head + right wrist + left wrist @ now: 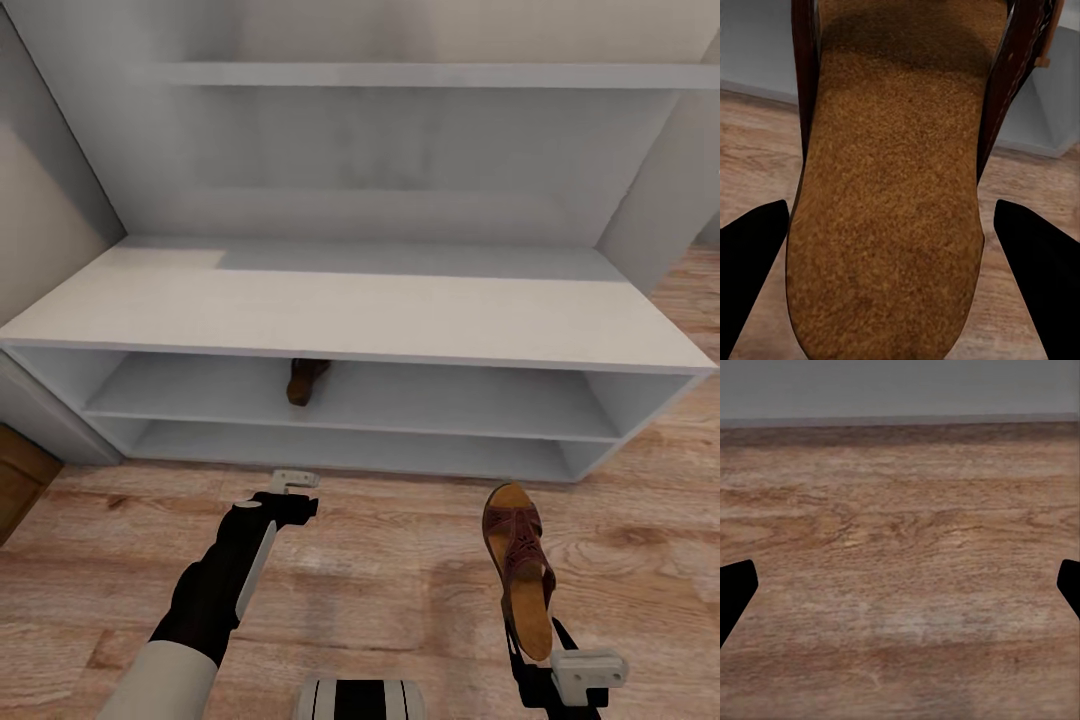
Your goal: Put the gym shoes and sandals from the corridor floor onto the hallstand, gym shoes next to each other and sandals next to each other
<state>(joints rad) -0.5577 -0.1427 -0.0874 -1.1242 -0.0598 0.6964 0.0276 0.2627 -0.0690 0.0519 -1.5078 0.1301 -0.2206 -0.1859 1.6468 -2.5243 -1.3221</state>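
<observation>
R tool [562, 668] clamped on sandal [520, 565] heel, toe pointing at rack [350, 310], held over floor [400, 560]. L tool [292, 484] w/ fingers apart, empty, low over floor before rack. 2nd sandal [305, 380] on upper tier, under rack top.

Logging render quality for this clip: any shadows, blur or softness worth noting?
Head view: even light, a soft shadow band across the back of the hallstand top, and the shelved sandal sits dim. Left wrist view: floor grain smeared. Right wrist view: held sandal footbed close, soft.
</observation>
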